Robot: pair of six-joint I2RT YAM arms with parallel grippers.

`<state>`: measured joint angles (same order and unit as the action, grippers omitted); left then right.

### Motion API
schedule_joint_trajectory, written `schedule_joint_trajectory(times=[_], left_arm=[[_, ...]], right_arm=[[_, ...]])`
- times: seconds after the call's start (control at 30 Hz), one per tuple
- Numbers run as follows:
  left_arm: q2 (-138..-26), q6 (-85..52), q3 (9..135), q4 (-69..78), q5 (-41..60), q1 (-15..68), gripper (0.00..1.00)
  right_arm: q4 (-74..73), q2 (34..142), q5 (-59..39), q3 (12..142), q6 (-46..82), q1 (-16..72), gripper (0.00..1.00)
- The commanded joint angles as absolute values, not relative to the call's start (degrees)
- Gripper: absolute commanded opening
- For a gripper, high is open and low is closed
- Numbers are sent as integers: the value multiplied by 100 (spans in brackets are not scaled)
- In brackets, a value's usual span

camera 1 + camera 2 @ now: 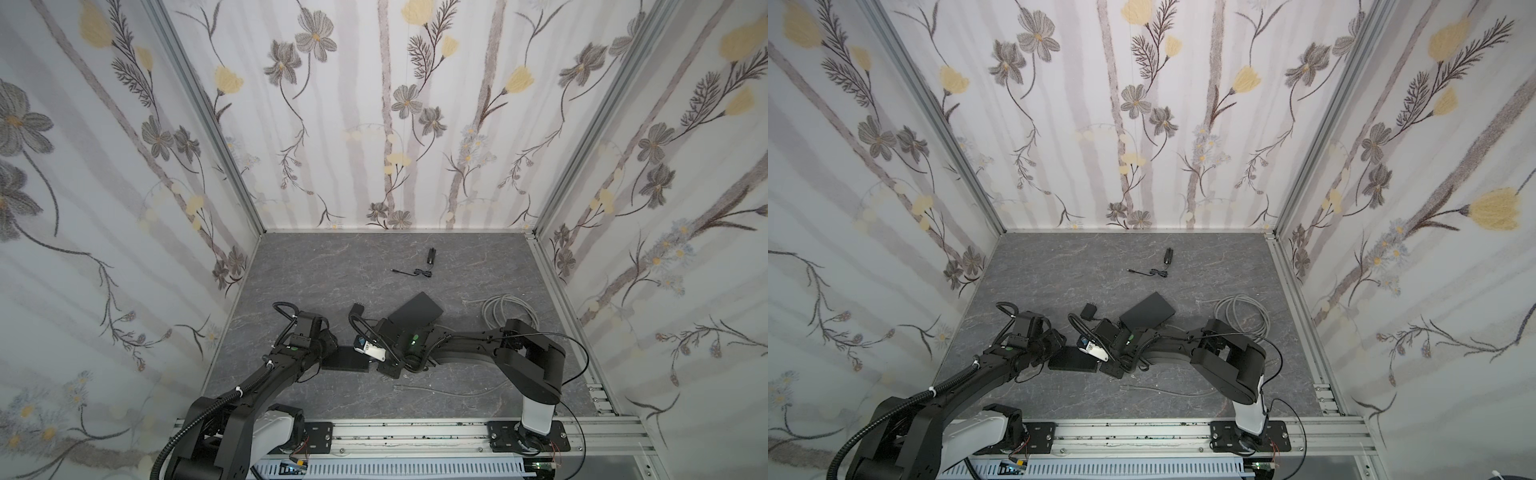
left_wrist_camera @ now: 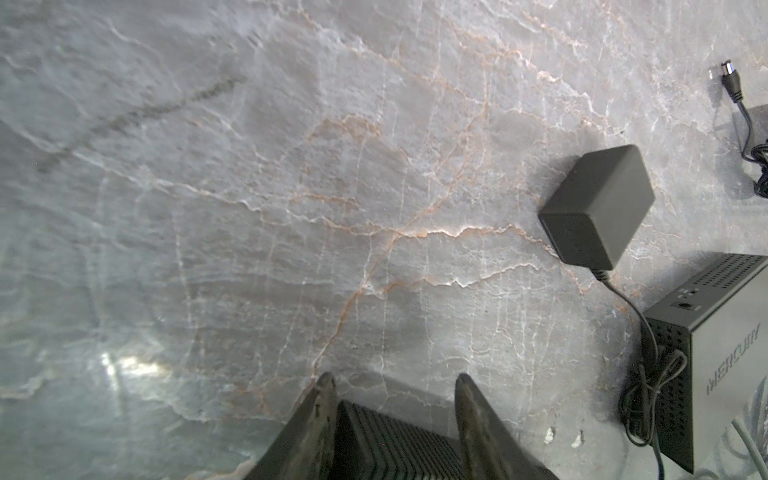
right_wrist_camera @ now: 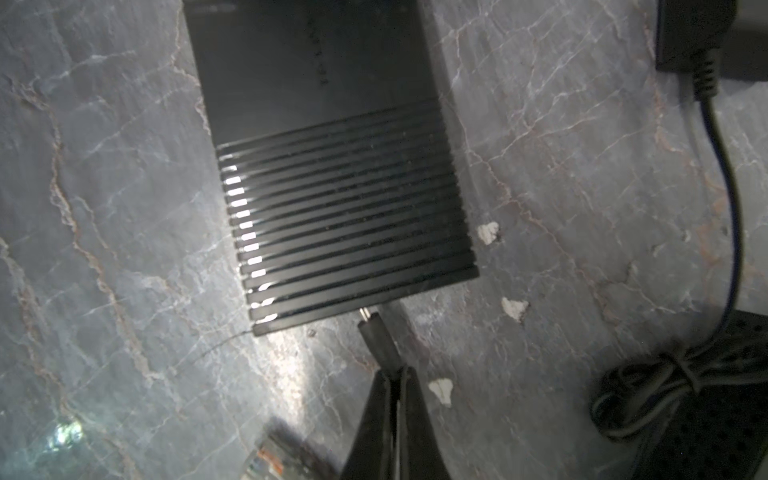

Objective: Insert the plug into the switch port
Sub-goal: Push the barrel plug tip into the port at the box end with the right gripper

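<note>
The switch is a small flat black box with a ribbed top, lying on the marble table between my two arms. My left gripper is at the end away from my right gripper, its fingers apart. My right gripper is shut on the black barrel plug. The plug's metal tip touches the switch's near edge. The port itself is hidden from view.
A black power adapter lies beside a larger black perforated box, with a bundled black cord next to it. A coiled grey cable is at the right, a loose grey cable at the front, and another small adapter at the back.
</note>
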<state>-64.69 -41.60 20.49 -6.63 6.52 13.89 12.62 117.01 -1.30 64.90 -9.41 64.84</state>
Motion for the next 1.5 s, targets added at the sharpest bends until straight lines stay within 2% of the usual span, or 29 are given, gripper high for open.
schedule_joint_trajectory(times=[0.0, 0.5, 0.87, 1.2, 1.47], left_arm=[[-6502, -4341, 1991, -1017, 1274, 1433, 48], [-6030, -4492, 1837, -1348, 1002, 1433, 51], [-5972, -4394, 1923, -1541, 834, 1408, 53], [-6261, -4370, 1925, -1100, 1295, 1458, 50], [-6067, -4788, 1672, -878, 1347, 1609, 49]], right_arm=[[70, 11772, -580, 6662, -720, 6574, 0], [-64, 11785, 2, 6780, 552, 6680, 0], [105, 11810, -32, 6788, 440, 6703, 0], [341, 12096, -441, 7259, -427, 6798, 0], [352, 12173, -536, 7617, -334, 6702, 0]])
